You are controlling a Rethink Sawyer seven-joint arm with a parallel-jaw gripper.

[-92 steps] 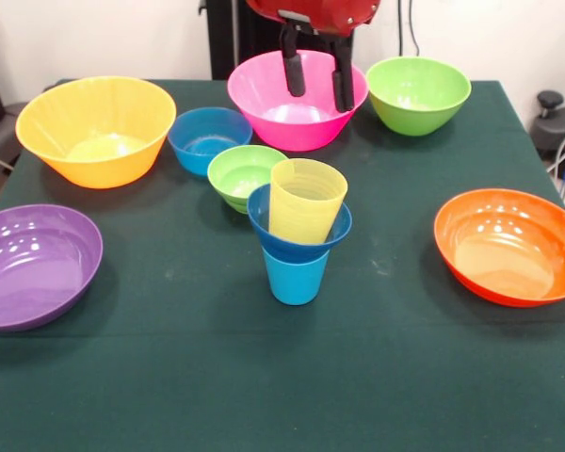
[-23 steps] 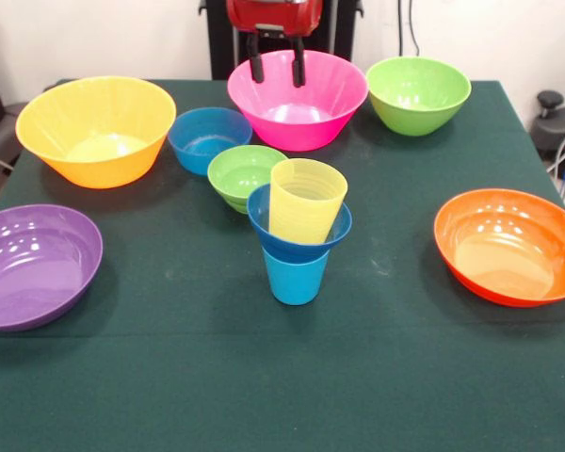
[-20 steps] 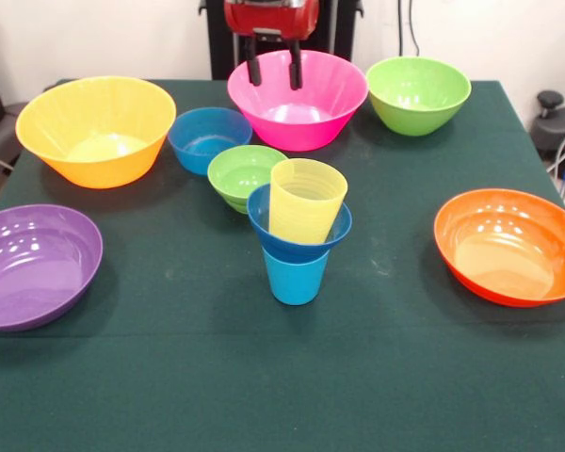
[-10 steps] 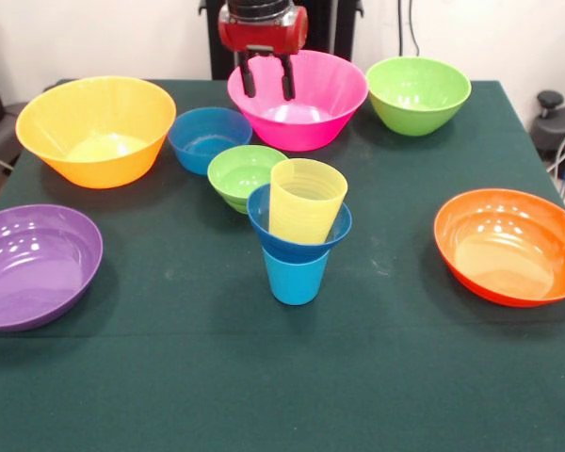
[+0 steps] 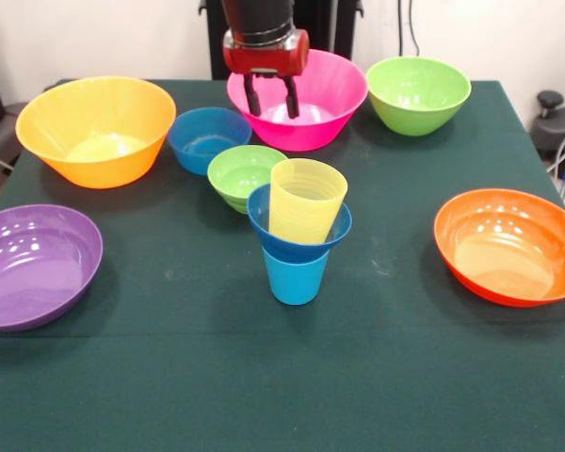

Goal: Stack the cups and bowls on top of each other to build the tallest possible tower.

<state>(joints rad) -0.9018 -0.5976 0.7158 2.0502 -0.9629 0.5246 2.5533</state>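
Red-bodied gripper [image 5: 271,97] hangs with jaws fully open and empty, over the pink bowl [image 5: 325,89]. Below and nearer sits the small green bowl [image 5: 242,169], likely the next pick; the 3-piece tower [image 5: 299,231] stands in front of it.

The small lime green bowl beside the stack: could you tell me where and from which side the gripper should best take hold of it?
Grip the small lime green bowl by its thin rim, coming straight down with one finger inside and one outside. It sits upright and open. Pick the rim section away from the tower, which stands close beside it. The gripper hangs open, which suits this.
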